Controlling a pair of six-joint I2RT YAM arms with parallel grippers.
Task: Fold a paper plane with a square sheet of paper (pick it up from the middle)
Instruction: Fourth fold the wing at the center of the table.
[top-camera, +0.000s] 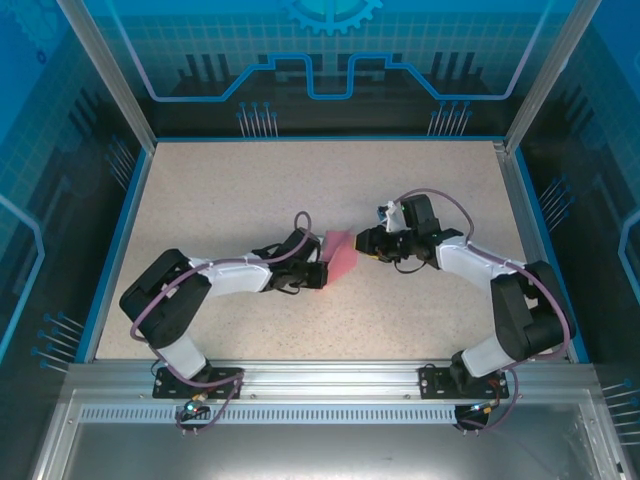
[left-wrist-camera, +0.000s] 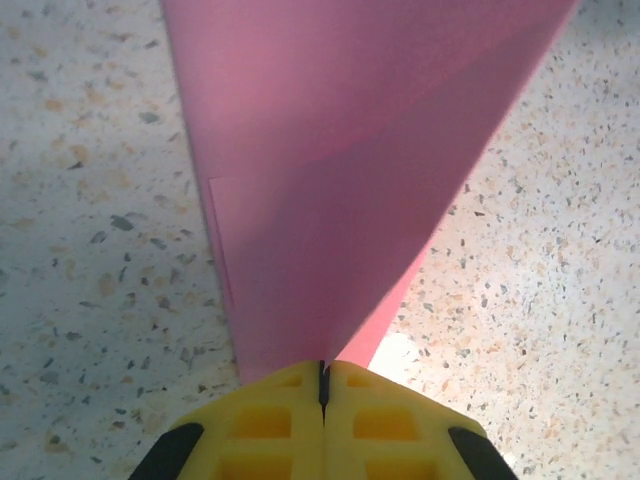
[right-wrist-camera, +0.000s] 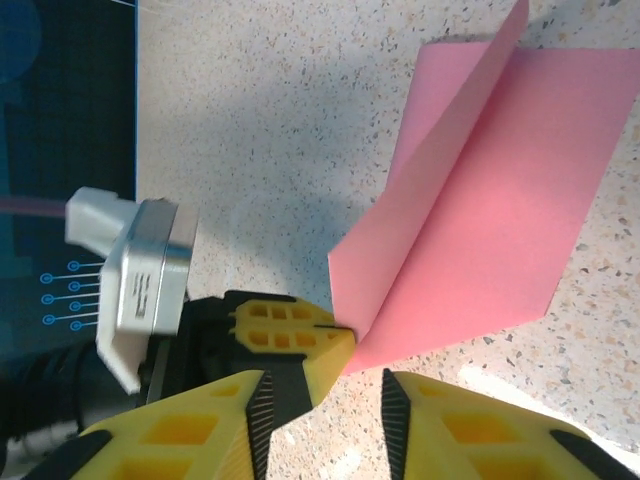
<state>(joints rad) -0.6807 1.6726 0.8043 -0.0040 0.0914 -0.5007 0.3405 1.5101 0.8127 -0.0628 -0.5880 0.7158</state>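
The pink-red sheet of paper (top-camera: 341, 256) lies between the two grippers, folded along a centre crease, with two flaps spreading in a V (right-wrist-camera: 500, 200). My left gripper (top-camera: 321, 270) is shut on the paper's narrow end. Its yellow fingertips (left-wrist-camera: 322, 368) meet right at the crease, and the paper (left-wrist-camera: 340, 180) fans out away from them. In the right wrist view the left gripper (right-wrist-camera: 338, 335) pinches that same tip. My right gripper (top-camera: 364, 243) is open just short of the paper. Its fingers (right-wrist-camera: 250, 420) stand apart with bare table between them, and it (right-wrist-camera: 325, 398) touches nothing.
The speckled tabletop (top-camera: 250, 190) has a blue rim (top-camera: 118, 240) and dark, blue-patterned walls around it. A metal rail (top-camera: 320, 372) runs along the near edge by the arm bases. The left arm's silver wrist part (right-wrist-camera: 145, 285) sits close to my right gripper.
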